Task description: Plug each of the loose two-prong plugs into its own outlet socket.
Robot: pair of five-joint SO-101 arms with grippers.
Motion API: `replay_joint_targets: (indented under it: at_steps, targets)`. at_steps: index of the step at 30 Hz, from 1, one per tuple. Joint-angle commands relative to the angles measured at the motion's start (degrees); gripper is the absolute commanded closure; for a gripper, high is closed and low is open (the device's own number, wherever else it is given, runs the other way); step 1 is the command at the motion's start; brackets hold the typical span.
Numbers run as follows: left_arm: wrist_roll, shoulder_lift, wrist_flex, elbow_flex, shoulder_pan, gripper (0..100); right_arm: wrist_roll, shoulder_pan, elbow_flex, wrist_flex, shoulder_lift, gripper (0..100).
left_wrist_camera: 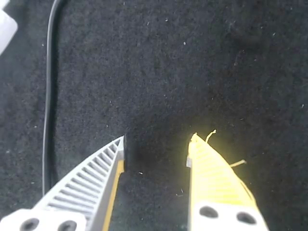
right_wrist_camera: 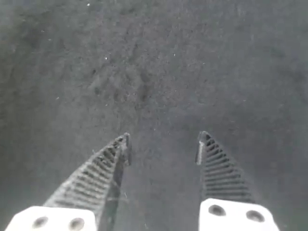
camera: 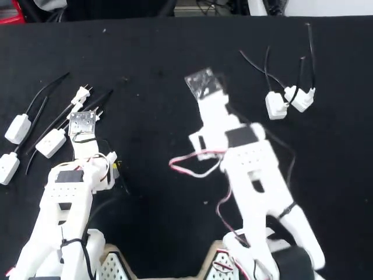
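Observation:
A loose white two-prong plug [camera: 80,94] on a black cable lies at the left of the black table. Just in front of it my left gripper [camera: 82,122] hangs open over the cloth; a second plug's prongs [camera: 98,111] stick out beside it. In the left wrist view the left gripper [left_wrist_camera: 157,139] holds nothing, with a black cable [left_wrist_camera: 48,96] running alongside. Three white outlet sockets [camera: 17,128], [camera: 51,142], [camera: 7,167] lie further left. My right gripper [camera: 204,84] stands open over bare cloth mid-table, and the right gripper [right_wrist_camera: 164,136] is empty.
At the back right two white socket-like blocks [camera: 275,105] [camera: 301,98] lie close together with black cables leading away. Red and white wires [camera: 192,168] loop from the right arm. A white object's corner [left_wrist_camera: 6,26] lies beyond the cable.

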Motion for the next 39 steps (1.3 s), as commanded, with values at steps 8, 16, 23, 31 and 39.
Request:
replay_joint_targets:
  at_steps: [8, 16, 23, 31, 39]
  targets:
    - [-0.35, -1.41, -0.26, -2.33, -0.92, 78, -3.34, -1.05, 21.41, -28.13, -4.44, 79.3]
    - [-10.9, -0.79, 6.86, -16.84, -14.46, 78, -3.34, -1.14, 26.68, -37.36, -4.18, 79.4]
    - [-21.19, -0.7, 21.98, -35.56, -30.73, 78, -2.9, -2.99, 27.03, -37.63, -4.18, 79.4]
    - [-36.66, 3.87, 23.82, -39.87, -40.13, 78, -2.81, -5.19, 27.21, -37.36, -4.09, 79.4]
    - [-43.69, 26.81, 24.18, -52.97, -47.08, 78, -2.73, -5.19, 27.21, -37.27, -4.09, 79.4]
